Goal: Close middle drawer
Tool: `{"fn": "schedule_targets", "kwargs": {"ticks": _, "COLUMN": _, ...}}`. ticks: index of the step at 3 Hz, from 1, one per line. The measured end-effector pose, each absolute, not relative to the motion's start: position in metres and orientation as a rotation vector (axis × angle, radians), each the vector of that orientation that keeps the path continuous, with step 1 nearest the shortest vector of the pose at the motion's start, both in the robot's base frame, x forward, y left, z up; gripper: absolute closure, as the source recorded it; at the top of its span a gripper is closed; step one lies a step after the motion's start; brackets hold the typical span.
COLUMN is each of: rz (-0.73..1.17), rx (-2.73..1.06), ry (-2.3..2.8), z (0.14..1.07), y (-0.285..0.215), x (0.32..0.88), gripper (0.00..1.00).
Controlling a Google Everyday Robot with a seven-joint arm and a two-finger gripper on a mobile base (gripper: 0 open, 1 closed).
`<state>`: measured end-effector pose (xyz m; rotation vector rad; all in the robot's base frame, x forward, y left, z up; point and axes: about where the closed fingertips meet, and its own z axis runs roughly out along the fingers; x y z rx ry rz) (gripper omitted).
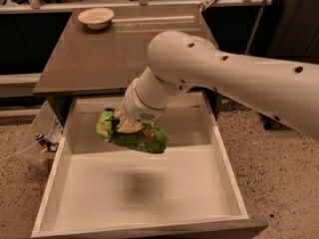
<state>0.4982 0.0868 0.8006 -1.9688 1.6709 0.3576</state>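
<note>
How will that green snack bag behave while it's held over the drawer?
Probably light and floppy: the green snack bag sags crumpled from the gripper above the middle drawer. Its glossy film may slip. Unlikely to roll.

Single white arm enters from the right edge, forearm running left and slightly up to a big rounded joint, dark holes dotted along the shell. From that joint the wrist section drops down and to the left, ribbed collar at its end. Gripper sits right below the collar, pointing down-left, clamped on a green bag that hangs off it in mid-air.
</note>
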Motion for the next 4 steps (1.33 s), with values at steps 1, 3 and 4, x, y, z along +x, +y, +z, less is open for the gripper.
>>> {"fn": "schedule_targets", "kwargs": {"ticks": 1, "rz": 0.227, "rx": -2.011, "ry": 1.638, "z": 0.859, "y": 0.091, "x": 0.51, "gripper": 1.0}}
{"fn": "schedule_targets", "kwargs": {"ticks": 3, "rz": 0.039, "rx": -2.068, "ry": 1.568, "z": 0.948, "y": 0.108, "x": 0.534, "gripper": 1.0}}
{"fn": "schedule_targets", "kwargs": {"ticks": 4, "rz": -0.003, "rx": -2.101, "ry": 1.554, "z": 0.965, "y": 0.124, "x": 0.554, "gripper": 1.0}}
